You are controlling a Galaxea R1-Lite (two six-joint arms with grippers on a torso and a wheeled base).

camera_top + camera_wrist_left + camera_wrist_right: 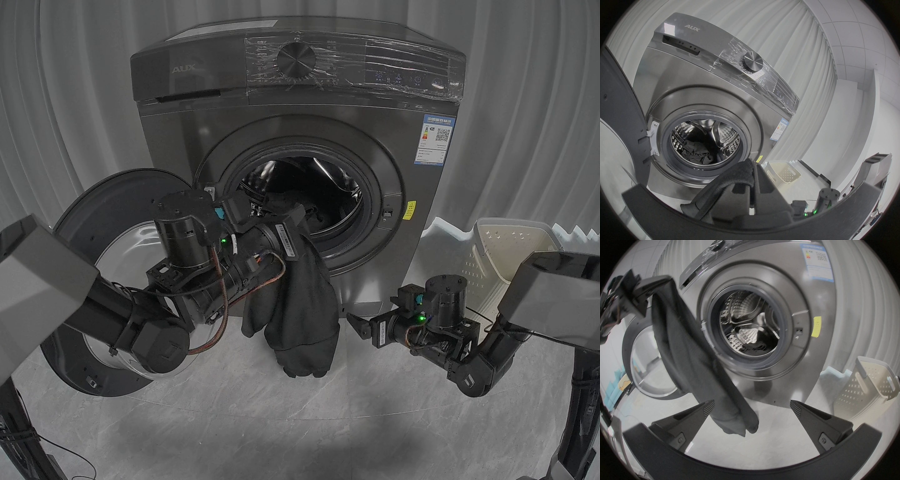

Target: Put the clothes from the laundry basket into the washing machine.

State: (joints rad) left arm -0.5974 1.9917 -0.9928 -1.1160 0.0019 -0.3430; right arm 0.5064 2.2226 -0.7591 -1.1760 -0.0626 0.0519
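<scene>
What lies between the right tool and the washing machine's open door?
The dark garment, hanging from the left tool, lies between the right tool and the open door; the head and right wrist views show it.

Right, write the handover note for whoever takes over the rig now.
Left gripper: shut on a dark garment that hangs before the mouth of the washing machine.
Right gripper: open, empty, low in front of the machine.
Done: door open; dark clothes lie in the drum.
To do: put the held garment in; check the laundry basket right of the machine, its inside partly hidden.
</scene>
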